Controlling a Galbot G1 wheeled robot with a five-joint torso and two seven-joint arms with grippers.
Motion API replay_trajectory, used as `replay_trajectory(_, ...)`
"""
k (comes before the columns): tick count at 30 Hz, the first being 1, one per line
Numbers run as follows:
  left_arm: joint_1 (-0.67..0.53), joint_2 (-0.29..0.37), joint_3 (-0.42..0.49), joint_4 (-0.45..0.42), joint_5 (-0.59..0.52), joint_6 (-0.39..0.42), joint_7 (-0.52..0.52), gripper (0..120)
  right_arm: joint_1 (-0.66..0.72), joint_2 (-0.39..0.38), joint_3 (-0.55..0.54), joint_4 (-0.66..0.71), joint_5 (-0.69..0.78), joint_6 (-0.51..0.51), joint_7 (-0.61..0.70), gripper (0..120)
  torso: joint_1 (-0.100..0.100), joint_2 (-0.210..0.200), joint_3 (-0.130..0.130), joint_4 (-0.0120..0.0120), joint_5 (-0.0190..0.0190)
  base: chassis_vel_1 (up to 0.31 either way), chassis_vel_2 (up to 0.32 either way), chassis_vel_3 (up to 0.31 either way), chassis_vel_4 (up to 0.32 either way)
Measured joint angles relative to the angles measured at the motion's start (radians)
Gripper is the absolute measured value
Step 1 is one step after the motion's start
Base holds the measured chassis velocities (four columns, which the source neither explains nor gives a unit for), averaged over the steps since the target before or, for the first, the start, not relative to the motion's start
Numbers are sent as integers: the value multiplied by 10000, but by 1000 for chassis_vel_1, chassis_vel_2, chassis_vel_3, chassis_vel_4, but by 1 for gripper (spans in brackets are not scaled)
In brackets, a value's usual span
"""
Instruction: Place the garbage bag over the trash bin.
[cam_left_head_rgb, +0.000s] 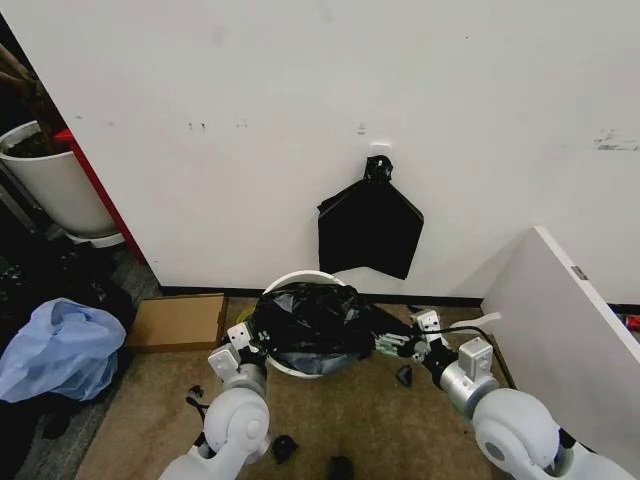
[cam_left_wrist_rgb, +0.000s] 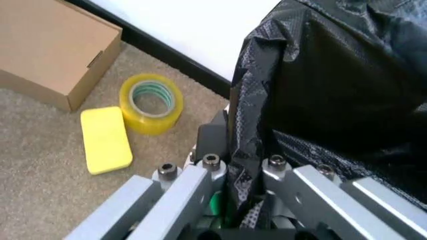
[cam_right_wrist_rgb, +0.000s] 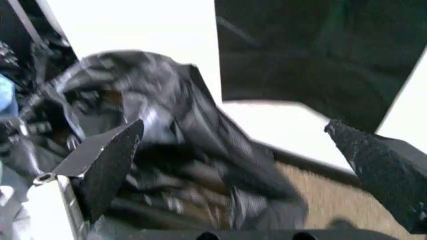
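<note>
Black glossy garbage bag (cam_left_head_rgb: 312, 325) drapes over the trash bin (cam_left_head_rgb: 292, 368), stretched between the left claw (cam_left_wrist_rgb: 243, 195) (clamped on its edge) and the wide-open right claw (cam_right_wrist_rgb: 240, 165).

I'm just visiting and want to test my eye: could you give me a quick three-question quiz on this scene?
1. True or false: the garbage bag lies over the trash bin.
2. Which end effector is shut on the bag: A left, B right?
3. What colour is the tape roll on the carpet?

Key: 1 true; 2 A, the right one is open; 3 yellow.
</note>
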Motion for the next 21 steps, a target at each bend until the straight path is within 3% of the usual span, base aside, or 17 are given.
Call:
replay_trajectory(5,8,-29,3,-59,-13,41,-2,1,-44,-184,-101,46,-1398,455,-364,100,0,0,0,0,-1,0,0,0,0)
replay_trajectory(6,12,-77,18,-143,-32,104,-12,1,-84,-319,-306,115,-2513,712,-594,100,0,0,0,-1,0,0,0,0,0)
replay_trajectory(8,24,-138,56,-246,-41,181,-15,1,-65,-459,-683,222,-3236,831,-810,100,0,0,0,-2,-1,0,0,0,0)
replay_trajectory(11,53,-138,98,-302,33,233,14,1,74,-543,-1110,318,-3417,801,-909,100,0,0,0,-3,-1,0,0,0,0)
replay_trajectory(16,-40,52,337,-303,686,232,291,1,783,-318,-1820,1098,-913,-684,-748,100,0,0,0,0,-2,0,0,0,0)
replay_trajectory(21,-153,108,483,-204,1196,197,398,1,1115,-87,-1920,1283,-69,-1283,-398,100,0,0,1,0,-1,0,0,0,0)
